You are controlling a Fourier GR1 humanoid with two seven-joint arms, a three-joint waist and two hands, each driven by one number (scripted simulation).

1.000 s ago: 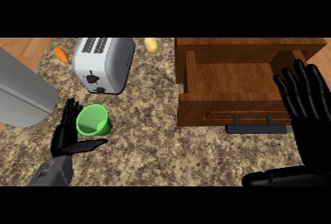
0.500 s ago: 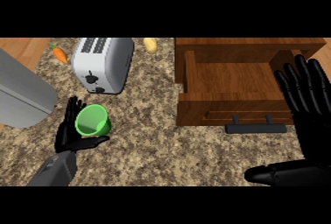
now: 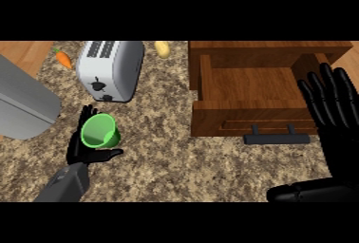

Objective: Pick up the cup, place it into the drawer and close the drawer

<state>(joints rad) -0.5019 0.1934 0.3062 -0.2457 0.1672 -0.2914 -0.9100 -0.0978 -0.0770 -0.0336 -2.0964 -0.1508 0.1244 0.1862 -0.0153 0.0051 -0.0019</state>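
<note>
The green cup (image 3: 98, 131) stands upright on the speckled counter (image 3: 182, 166), left of centre. My left hand (image 3: 79, 148) lies against its left side. The fingers (image 3: 87, 113) run straight up past the rim, and the thumb (image 3: 108, 154) reaches across just below the cup's base. The wooden drawer (image 3: 245, 85) at the upper right is pulled out and its inside is bare. Its dark handle (image 3: 277, 138) faces me. My right hand (image 3: 329, 102) rests open with fingers up, over the drawer's right edge.
A silver toaster (image 3: 108, 69) stands behind the cup. A carrot (image 3: 63, 58) and a yellow vegetable (image 3: 163, 49) lie near the counter's back edge. A large grey metal object (image 3: 21, 107) fills the left side.
My left hand has closed in on the cup, and its thumb has swung in under the cup's base. The right hand has drifted slightly up and right.
</note>
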